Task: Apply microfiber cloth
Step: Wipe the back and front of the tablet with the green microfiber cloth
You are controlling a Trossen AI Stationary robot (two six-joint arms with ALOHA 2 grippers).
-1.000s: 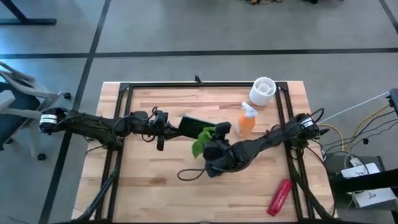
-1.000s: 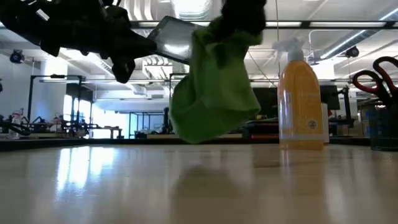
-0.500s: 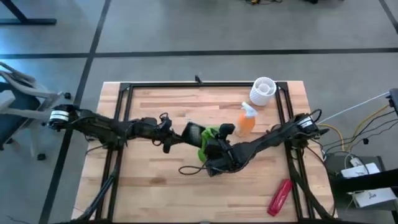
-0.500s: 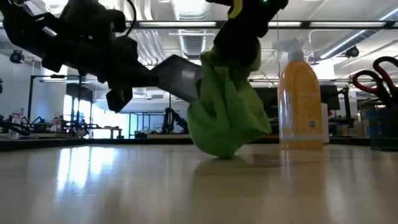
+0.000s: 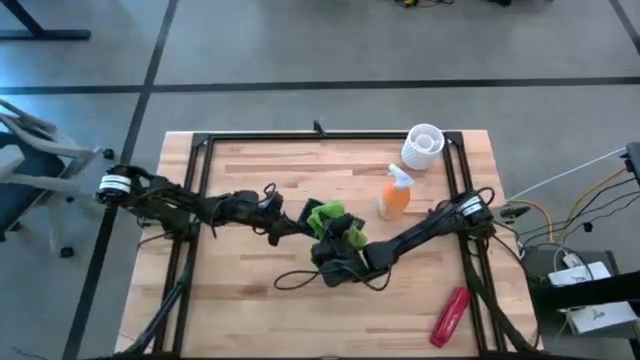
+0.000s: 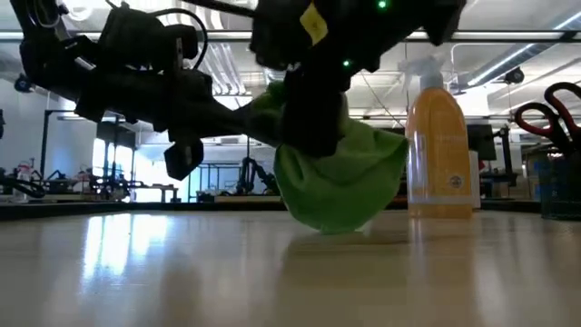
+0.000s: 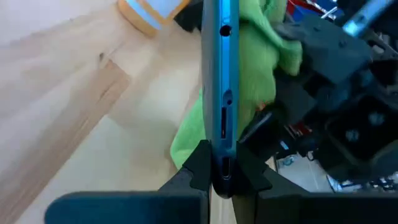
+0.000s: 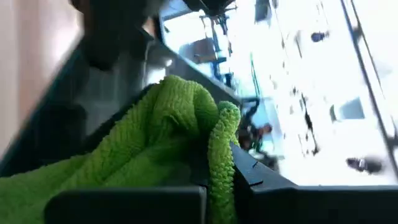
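Note:
The lime-green microfiber cloth (image 5: 325, 215) hangs bunched over the dark flat device (image 7: 219, 74) at the table's middle. Its lowest fold (image 6: 338, 218) is at the tabletop. The device stands on edge, lifted off the table and tilted, with my left gripper (image 7: 219, 171) shut on it from the table's left. My right gripper (image 5: 336, 236) is shut on the cloth from the near right and holds it against the device's face (image 8: 112, 106). The cloth hides most of the device in the high view. My left gripper pinches the device's thin end (image 7: 219, 155) between its two fingers, one on each flat face. It comes nearly level from the table's left. The device juts out past the fingers, lifted clear and tilted. My right gripper holds a bunched fold of the cloth (image 8: 219, 155), several layers thick, between its fingers. The cloth's body (image 8: 143, 149) lies against the device's face and hangs slack below.
An orange spray bottle (image 5: 396, 195) stands just right of the cloth, with a white ribbed cup (image 5: 423, 145) behind it. A red object (image 5: 450, 315) lies at the near right. A black cable (image 5: 300, 280) loops on the wood, and black frame rails (image 5: 200, 200) border the table.
My left gripper has moved toward the table's right edge and lower with the device, which has tipped more steeply. My right gripper has come down and toward the left with the cloth. The cloth hung free beside the device before and now lies bunched against its face.

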